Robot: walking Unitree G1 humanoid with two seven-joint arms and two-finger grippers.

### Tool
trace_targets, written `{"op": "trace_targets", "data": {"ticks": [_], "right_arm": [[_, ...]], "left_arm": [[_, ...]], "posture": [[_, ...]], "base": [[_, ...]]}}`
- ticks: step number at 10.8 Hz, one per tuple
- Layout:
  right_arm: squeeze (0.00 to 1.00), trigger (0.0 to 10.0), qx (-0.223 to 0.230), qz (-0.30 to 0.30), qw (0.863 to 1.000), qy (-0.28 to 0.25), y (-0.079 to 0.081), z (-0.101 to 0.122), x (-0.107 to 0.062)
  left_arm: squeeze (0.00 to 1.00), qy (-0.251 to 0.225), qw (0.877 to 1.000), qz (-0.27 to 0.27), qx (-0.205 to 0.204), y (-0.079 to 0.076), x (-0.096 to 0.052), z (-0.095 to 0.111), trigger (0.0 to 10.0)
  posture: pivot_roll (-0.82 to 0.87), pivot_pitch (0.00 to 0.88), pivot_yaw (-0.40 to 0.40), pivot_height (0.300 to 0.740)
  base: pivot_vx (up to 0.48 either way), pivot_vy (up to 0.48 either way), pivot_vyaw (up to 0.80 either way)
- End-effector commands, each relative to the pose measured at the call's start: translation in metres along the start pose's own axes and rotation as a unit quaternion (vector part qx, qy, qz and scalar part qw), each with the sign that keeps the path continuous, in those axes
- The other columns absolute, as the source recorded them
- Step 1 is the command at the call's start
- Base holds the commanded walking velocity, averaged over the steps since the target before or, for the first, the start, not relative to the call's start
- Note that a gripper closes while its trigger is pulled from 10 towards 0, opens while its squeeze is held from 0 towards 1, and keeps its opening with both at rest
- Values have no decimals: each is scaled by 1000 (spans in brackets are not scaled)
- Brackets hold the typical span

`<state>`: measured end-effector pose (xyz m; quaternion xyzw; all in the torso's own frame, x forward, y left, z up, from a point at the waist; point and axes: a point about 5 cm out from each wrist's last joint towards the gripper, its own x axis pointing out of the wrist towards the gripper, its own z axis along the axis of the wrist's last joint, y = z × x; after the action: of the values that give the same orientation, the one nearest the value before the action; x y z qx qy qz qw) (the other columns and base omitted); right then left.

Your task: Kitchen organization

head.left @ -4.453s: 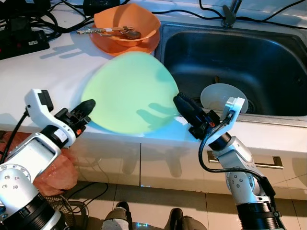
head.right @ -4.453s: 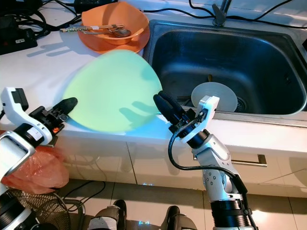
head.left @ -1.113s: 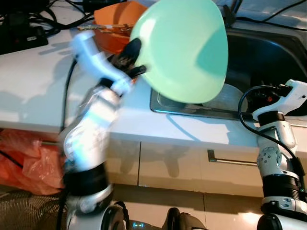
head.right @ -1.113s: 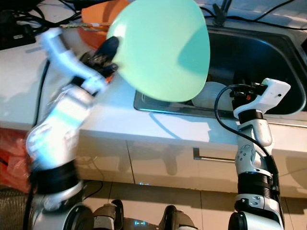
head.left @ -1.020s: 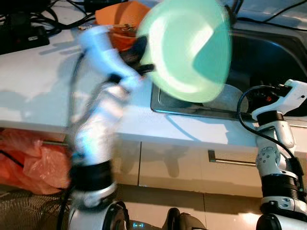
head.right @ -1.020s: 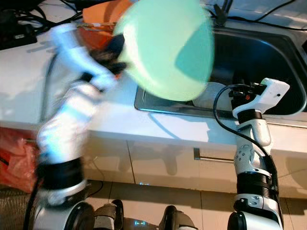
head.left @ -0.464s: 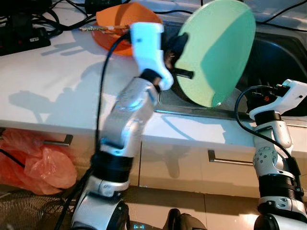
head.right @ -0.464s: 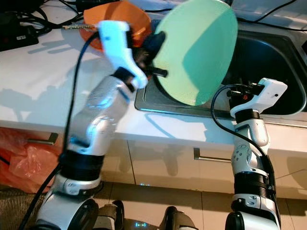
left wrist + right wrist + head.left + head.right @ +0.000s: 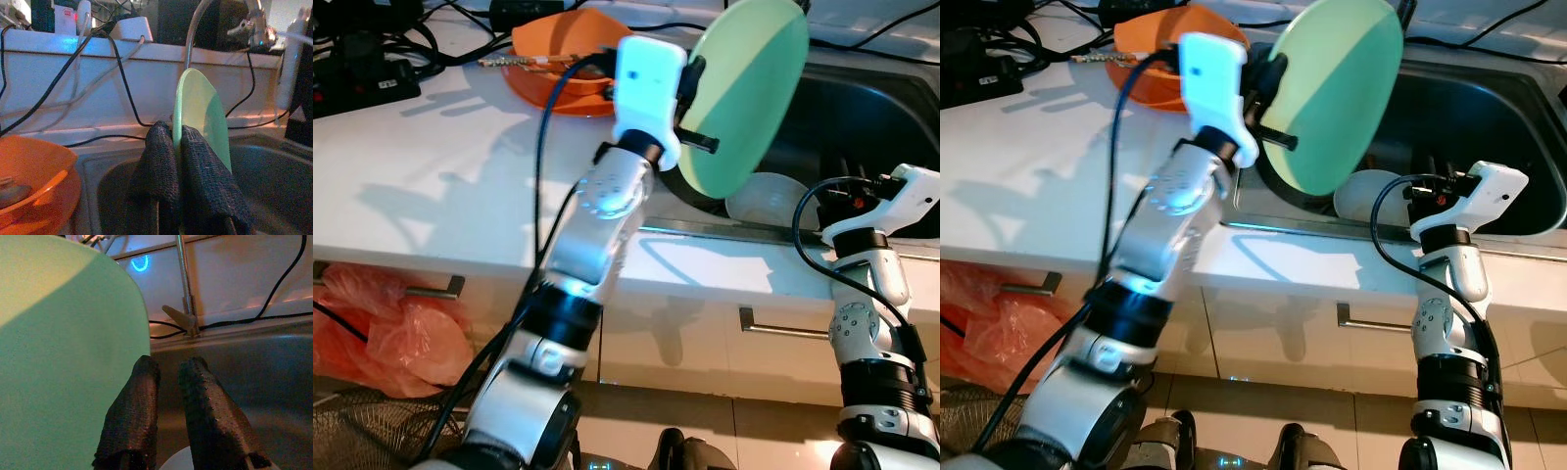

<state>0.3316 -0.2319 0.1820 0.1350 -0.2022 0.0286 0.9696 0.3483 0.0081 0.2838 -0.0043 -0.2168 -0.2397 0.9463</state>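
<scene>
The green plate (image 9: pixel 746 93) stands on edge above the sink (image 9: pixel 871 127), its rim pinched between the two fingers of the left gripper (image 9: pixel 176 147), apparently so it can go in edgewise. The right gripper (image 9: pixel 168 396) waits at the sink's front edge, its fingers slightly parted around nothing. A white plate (image 9: pixel 766 199) lies in the basin below; an orange bowl (image 9: pixel 570 54) stays on the counter (image 9: pixel 431 166).

A home kitchen is shown: a steel sink (image 9: pixel 862 108) at upper right is set into a white counter (image 9: pixel 431 166), with handled drawers (image 9: pixel 783 328) seen below and a faucet (image 9: pixel 183 289) behind.
</scene>
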Motion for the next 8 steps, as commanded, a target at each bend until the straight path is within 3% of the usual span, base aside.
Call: {"op": "trace_targets", "data": {"ticks": [1, 5, 8], "right_arm": [[0, 10000, 12, -14, 999, 40, -3, -19, -12], [0, 10000, 16, -10, 999, 41, 1, -20, -14], [0, 10000, 22, -7, 999, 41, 3, -21, -14]], "left_arm": [[0, -34, 999, -14, 15, -13, 7, 11, 10000], [0, 37, 998, -31, 32, -26, 11, -31, 10000], [0, 52, 997, -64, -7, -19, 17, -35, 10000]], "posture": [[130, 184, -19, 740], [118, 192, -13, 740], [125, 194, -12, 740]], "base": [[0, 0, 0], [0, 0, 0], [0, 0, 0]]}}
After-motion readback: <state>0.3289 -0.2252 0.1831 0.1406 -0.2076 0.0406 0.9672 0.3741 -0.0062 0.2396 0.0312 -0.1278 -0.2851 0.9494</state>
